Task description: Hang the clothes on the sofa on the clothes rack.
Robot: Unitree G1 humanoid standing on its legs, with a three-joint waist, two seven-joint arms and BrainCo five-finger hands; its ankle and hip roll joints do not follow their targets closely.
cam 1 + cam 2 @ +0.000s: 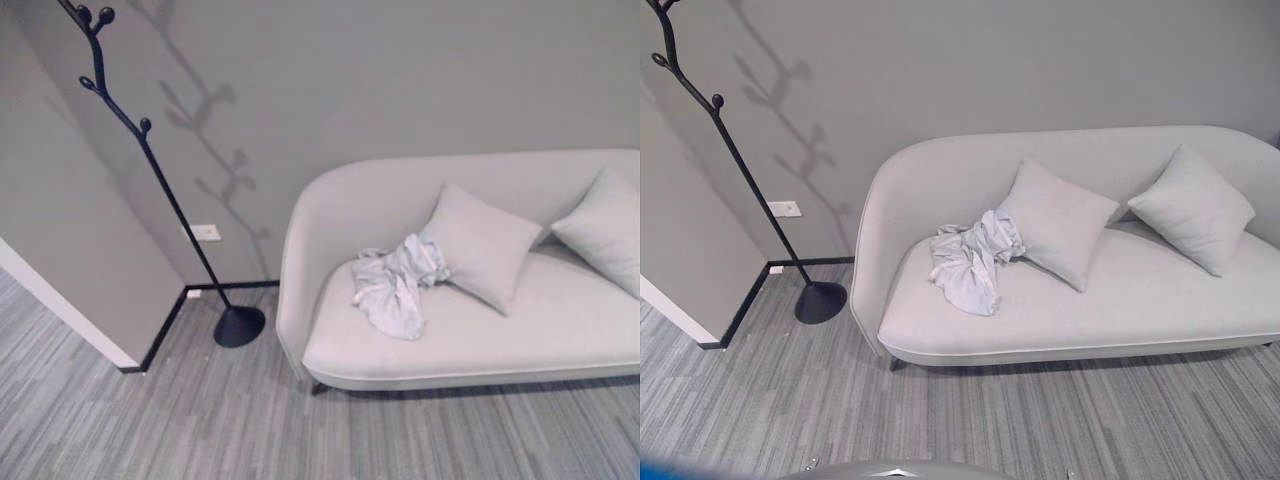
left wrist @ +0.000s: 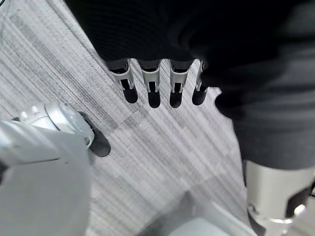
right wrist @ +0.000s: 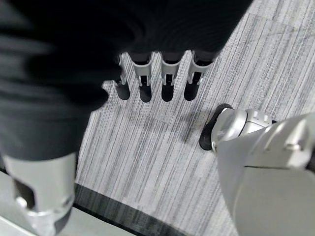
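On the sofa point(image 1: 560, 330) lie crumpled clothes point(image 1: 395, 285); left hand point(image 2: 152, 83) and right hand point(image 3: 157, 78) hang slack-fingered, empty.

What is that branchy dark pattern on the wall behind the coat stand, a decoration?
No: in both eye views it is the shadow of the black clothes rack thrown on the grey wall, so the light comes from the left. In the wrist views each hand's dark cover is blurred.
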